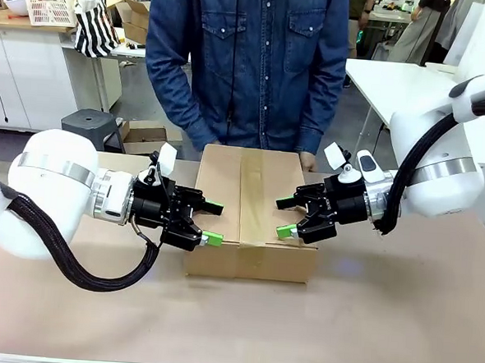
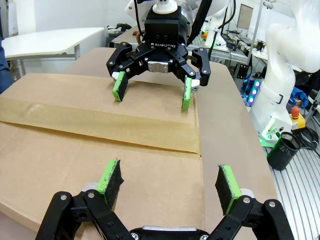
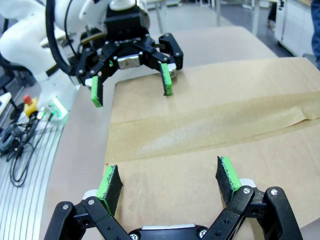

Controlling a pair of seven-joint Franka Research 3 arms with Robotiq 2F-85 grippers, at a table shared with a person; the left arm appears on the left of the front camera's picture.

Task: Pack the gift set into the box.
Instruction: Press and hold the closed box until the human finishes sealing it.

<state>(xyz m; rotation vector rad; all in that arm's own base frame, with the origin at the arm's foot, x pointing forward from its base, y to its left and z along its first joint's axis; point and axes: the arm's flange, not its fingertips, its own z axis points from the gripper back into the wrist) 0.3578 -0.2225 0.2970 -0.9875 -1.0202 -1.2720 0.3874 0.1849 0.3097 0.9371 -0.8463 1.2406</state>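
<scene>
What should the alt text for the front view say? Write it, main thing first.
A closed brown cardboard box, taped along its top, sits on the table between two open robot pincers, the left pincer and right pincer facing each other at its ends. A person in a denim shirt stands behind it.

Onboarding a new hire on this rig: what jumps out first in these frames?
The closed, taped box in the middle of the table, with both grippers facing each other across it: the left gripper at its left end, the right gripper at its right end, both open. Next, the person in a denim shirt standing right behind the box at the table's far side.
</scene>
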